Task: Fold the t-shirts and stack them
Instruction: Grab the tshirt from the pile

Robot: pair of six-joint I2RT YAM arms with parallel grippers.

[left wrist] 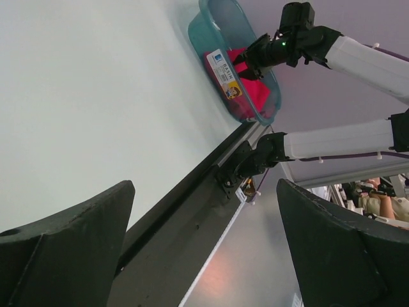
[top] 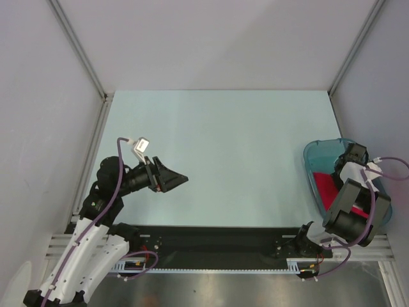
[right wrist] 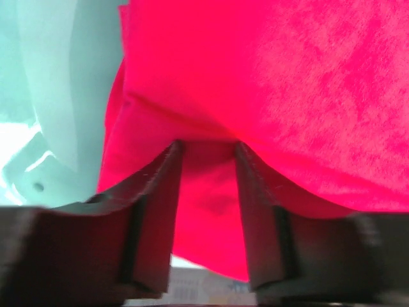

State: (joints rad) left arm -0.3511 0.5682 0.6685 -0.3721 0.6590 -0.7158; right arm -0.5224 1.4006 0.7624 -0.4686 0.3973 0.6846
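Note:
A bright red t-shirt [top: 326, 188] lies bunched inside the teal bin [top: 313, 148] at the table's right edge. My right gripper [top: 350, 157] reaches down into the bin. In the right wrist view its tips [right wrist: 208, 146] press into the red t-shirt [right wrist: 287, 83], jaws partway closed with a ridge of cloth between them; a gap still shows, and I cannot tell whether the cloth is pinched. My left gripper [top: 181, 181] hovers over the left of the table, wide open and holding nothing [left wrist: 206, 192]. From there the t-shirt [left wrist: 246, 83] and right gripper [left wrist: 246, 61] show far off.
The translucent teal bin [left wrist: 211, 19] carries a label on its side, and its inner wall [right wrist: 64, 83] stands just left of the right fingers. A black rail [top: 211, 240] runs along the near table edge between the arm bases. Grey walls enclose the table.

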